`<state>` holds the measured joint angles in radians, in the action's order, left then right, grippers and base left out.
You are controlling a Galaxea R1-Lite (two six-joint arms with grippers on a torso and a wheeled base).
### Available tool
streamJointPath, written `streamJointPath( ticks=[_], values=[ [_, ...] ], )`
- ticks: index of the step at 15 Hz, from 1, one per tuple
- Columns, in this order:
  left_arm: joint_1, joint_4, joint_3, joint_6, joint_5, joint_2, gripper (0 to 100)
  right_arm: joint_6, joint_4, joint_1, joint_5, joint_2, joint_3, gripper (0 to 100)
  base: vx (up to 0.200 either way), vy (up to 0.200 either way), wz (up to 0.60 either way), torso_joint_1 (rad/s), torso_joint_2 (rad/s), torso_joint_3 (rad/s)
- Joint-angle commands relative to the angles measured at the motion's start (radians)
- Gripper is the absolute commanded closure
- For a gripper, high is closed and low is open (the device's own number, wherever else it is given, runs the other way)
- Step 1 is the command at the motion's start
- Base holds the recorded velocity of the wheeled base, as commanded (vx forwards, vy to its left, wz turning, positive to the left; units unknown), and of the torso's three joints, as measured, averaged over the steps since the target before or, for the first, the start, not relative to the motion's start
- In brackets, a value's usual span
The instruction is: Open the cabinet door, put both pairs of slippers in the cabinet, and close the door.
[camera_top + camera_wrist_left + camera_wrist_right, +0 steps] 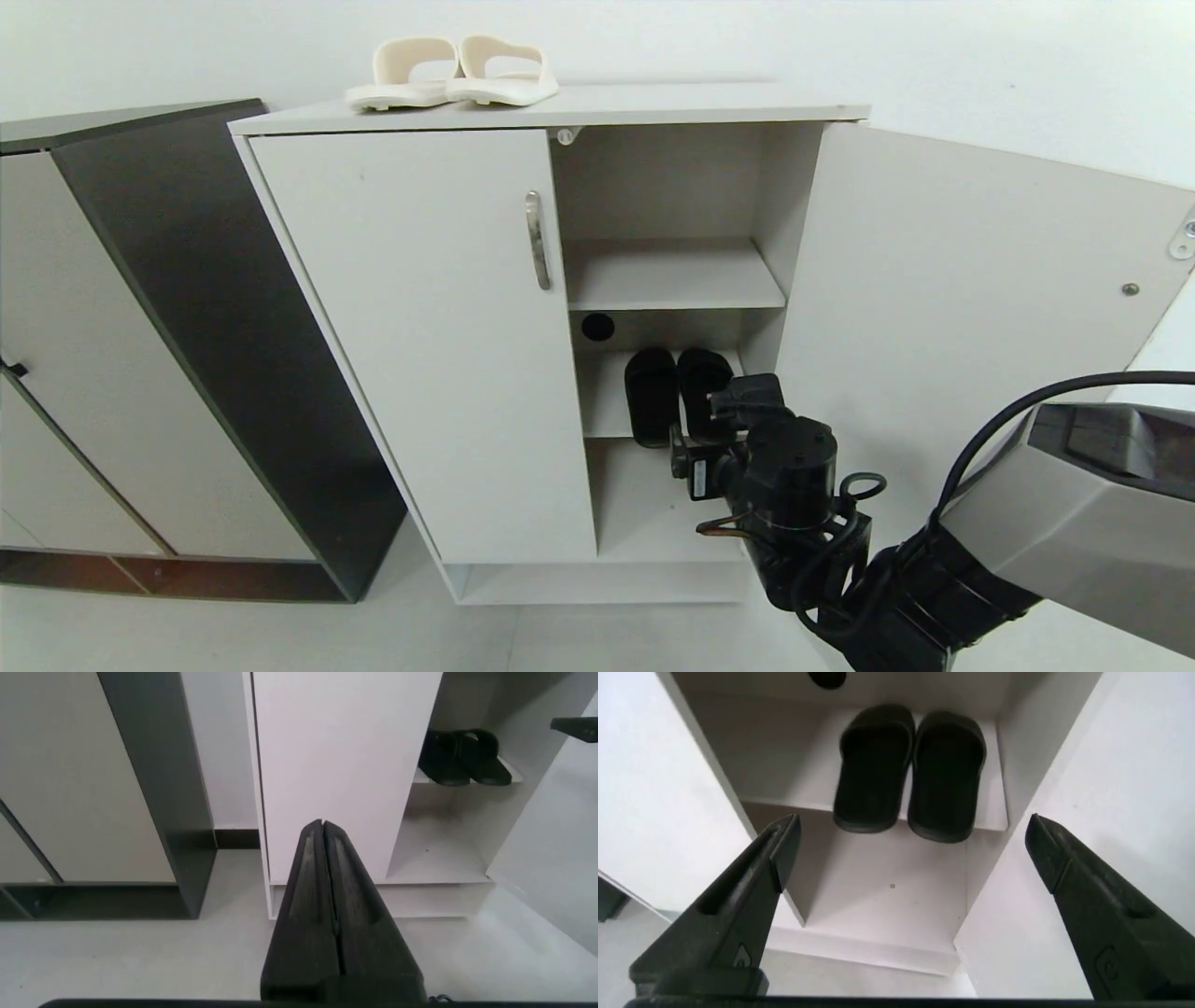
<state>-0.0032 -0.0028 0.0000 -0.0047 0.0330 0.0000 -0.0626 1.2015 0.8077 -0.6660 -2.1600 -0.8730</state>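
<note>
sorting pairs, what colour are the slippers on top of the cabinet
Cream. The slippers show best in the head view.

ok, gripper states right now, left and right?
Left gripper: closed, empty.
Right gripper: open, empty, facing the black slippers on the shelf.
</note>
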Motion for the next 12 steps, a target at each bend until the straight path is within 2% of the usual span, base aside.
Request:
streamJointPath(
  ticks=[1, 2, 12],
  values=[
    [0.0, 0.0, 0.0, -0.001, 0.001, 0.0, 100, 0.001, 0.001, 0.001, 0.0, -0.006, 0.002, 0, 0.0, 0.0, 0.0, 0.0, 0.0, 0.0],
    [0.0, 0.0, 0.0, 0.0, 0.001, 0.0, 100, 0.001, 0.003, 0.001, 0.0, -0.006, 0.002, 0, 0.0, 0.0, 0.0, 0.0, 0.0, 0.0],
    [0.0, 0.0, 0.0, 0.0, 0.001, 0.0, 100, 0.006, 0.023, 0.001, 0.0, -0.004, 0.032, 0, 0.0, 0.2, 0.0, 0.003, 0.0, 0.005]
  ],
)
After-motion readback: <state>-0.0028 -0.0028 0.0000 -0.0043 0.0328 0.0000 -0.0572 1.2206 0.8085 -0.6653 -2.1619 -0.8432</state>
